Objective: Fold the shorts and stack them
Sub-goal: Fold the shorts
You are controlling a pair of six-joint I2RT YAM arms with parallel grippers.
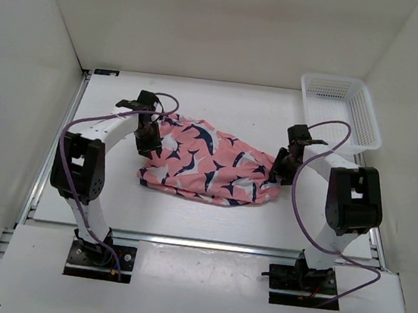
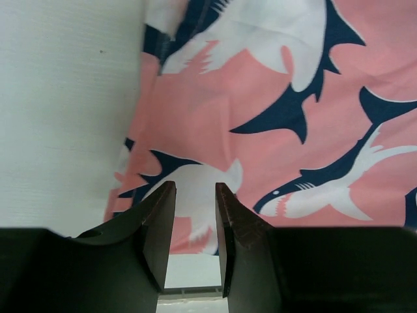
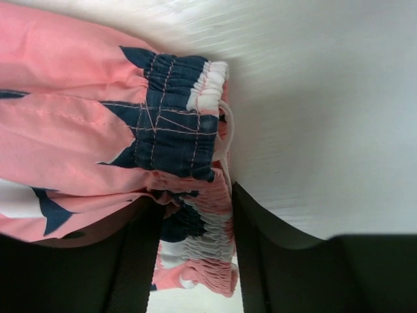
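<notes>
The shorts are lying near the basket, with their long axis running sideways. The right gripper is straddling the waistband at the basket-side end; whether it is pinching, I cannot tell. The left gripper, narrowly open, is hovering at the far end.

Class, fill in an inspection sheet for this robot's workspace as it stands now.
Surface: white table, metal rails at its edges.
Job's things: shorts, one pair, crumpled mid-table, not yet folded.
Clutter: white mesh basket, far right corner.
Hands: left hand slightly parted over the shorts' left edge; right hand straddles the elastic waistband, grip unclear.
Cables: purple cable looped along each arm.
Surroundings: plain white walls on three sides.
</notes>
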